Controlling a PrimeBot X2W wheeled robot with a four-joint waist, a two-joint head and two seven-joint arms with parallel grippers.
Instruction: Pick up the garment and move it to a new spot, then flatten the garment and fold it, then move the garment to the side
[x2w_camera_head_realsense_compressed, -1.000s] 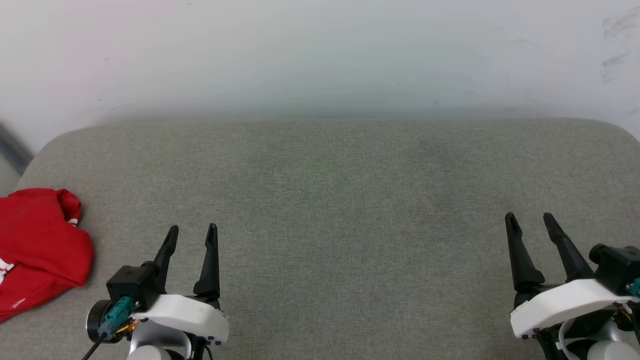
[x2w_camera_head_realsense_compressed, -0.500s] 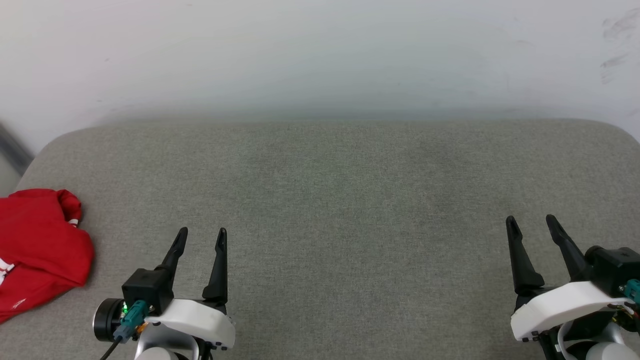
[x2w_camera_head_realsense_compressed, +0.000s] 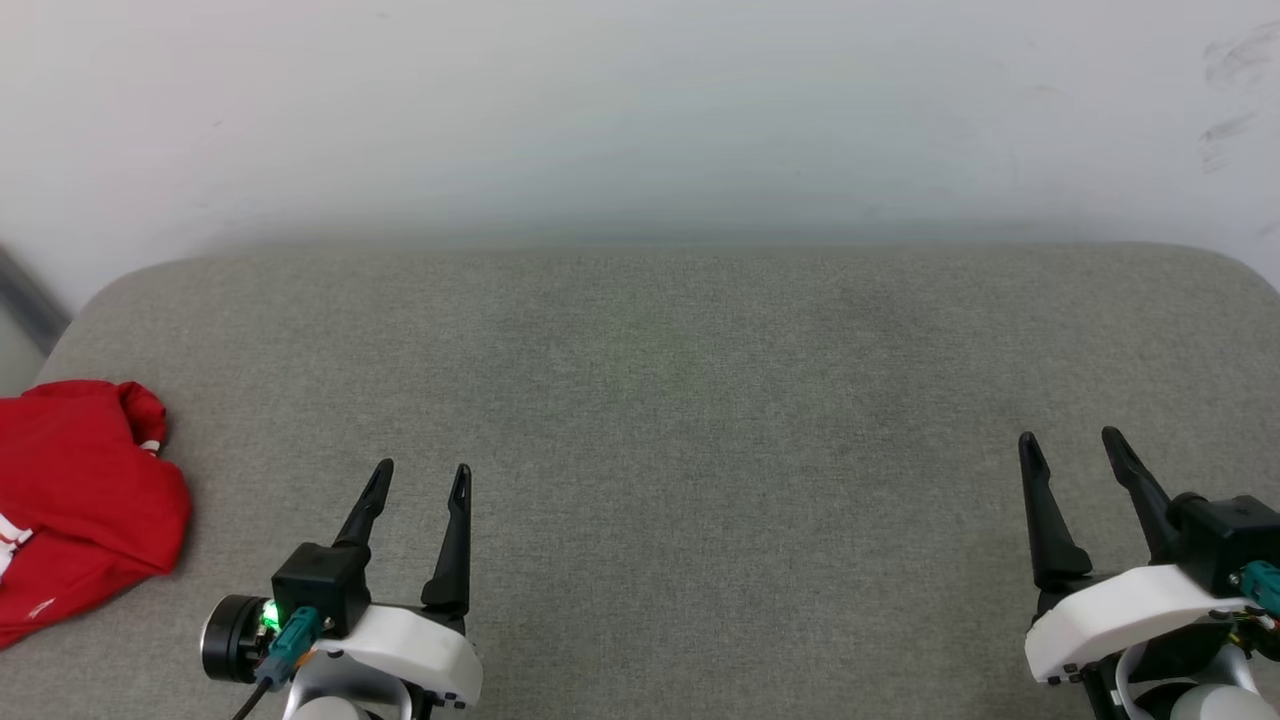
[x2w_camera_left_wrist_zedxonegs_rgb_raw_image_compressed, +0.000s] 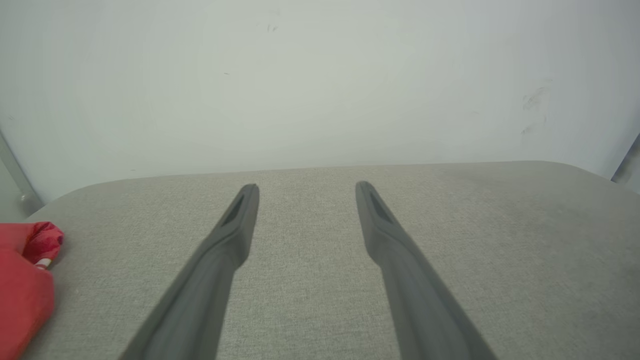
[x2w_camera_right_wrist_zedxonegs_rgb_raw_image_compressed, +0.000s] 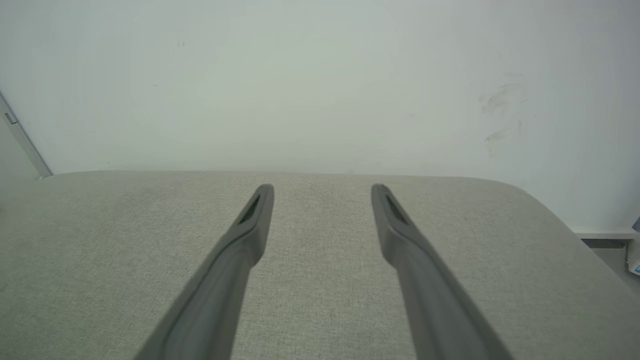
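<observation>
The garment (x2w_camera_head_realsense_compressed: 80, 500) runs off the left edge of my head view, so I see only a bunched red part with a little white trim; its folds hide the rest. My left gripper (x2w_camera_head_realsense_compressed: 423, 470) and right gripper (x2w_camera_head_realsense_compressed: 1068, 437) are cut off at the bottom edge just behind their white housings. The grey cushion (x2w_camera_head_realsense_compressed: 700, 400) runs past the bottom and right edges. A blurred dark strip (x2w_camera_head_realsense_compressed: 22, 295) at the left, and a blue-and-white scrap (x2w_camera_right_wrist_zedxonegs_rgb_raw_image_compressed: 635, 257) cut by my right wrist view's edge, I cannot name.
</observation>
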